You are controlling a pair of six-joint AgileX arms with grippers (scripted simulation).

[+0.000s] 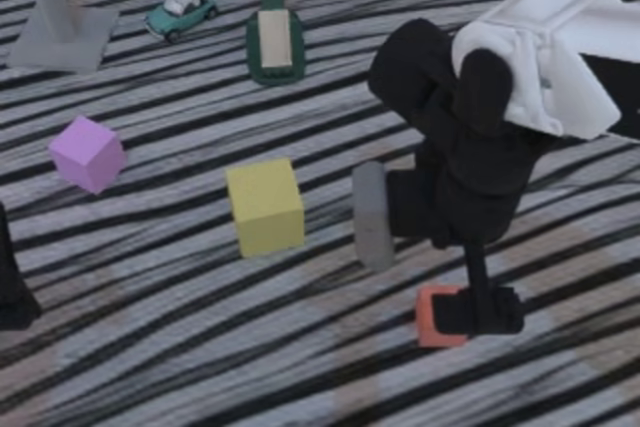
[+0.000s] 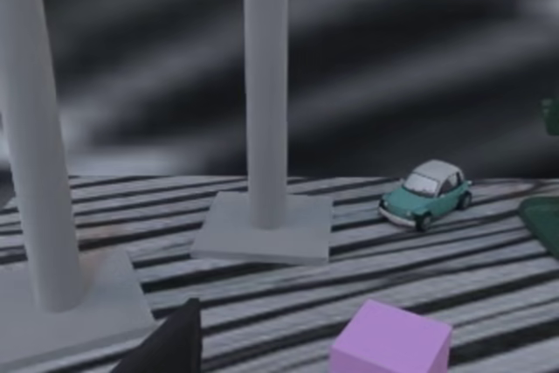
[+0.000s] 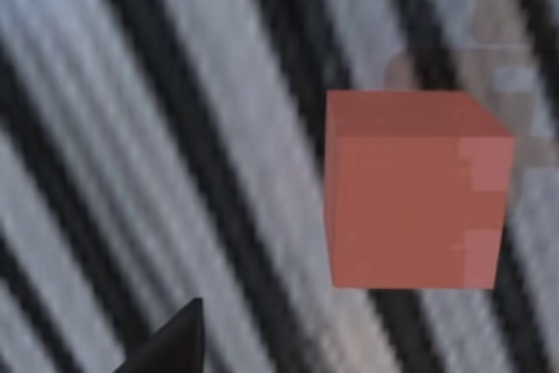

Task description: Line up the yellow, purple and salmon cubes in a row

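The pale yellow cube (image 1: 265,206) rests at the table's middle. Left of it, tilted a little, sits the lilac-purple cube (image 1: 88,153), which the left wrist view shows low down (image 2: 391,342). The small salmon cube (image 1: 433,316) lies at the front right, partly under my right gripper (image 1: 478,319), which hangs over its right side. In the right wrist view the salmon cube (image 3: 415,189) lies apart from the one dark fingertip (image 3: 179,342) that shows, with nothing held. My left gripper (image 1: 10,292) stays parked at the left edge.
A teal toy car (image 1: 181,10) and a grey post on a square base (image 1: 60,32) stand at the back left. A green object with a beige top (image 1: 274,42) is at the back centre. A grey part of my right arm shows just right of the yellow cube.
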